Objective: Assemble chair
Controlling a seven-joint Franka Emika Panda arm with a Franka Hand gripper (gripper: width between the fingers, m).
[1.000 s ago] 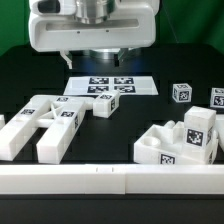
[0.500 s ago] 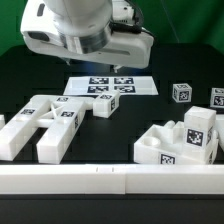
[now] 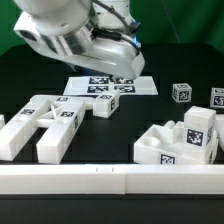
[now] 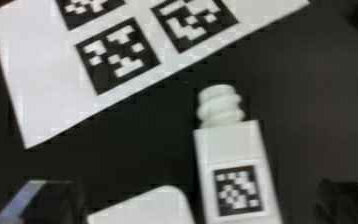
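A white bar (image 4: 229, 150) of the chair, with a ribbed peg at one end and a tag sticker on its face, lies flat on the black worktop (image 3: 150, 112), just beside the marker board (image 4: 105, 60). In the wrist view it sits between the two dark fingertips (image 4: 34, 200), clear of both. The jaws stand wide with nothing in them. A second white piece (image 4: 158, 205) lies close beside the bar.

In the exterior view a short tagged part (image 3: 103, 106), probably the same bar, rests at the marker board's near edge. The slotted parts (image 3: 45, 125) lie at eight o'clock and a blocky cluster (image 3: 180, 140) at four o'clock. Two small cubes (image 3: 181, 92) stand at two o'clock. The arm (image 3: 70, 35) leans over from twelve.
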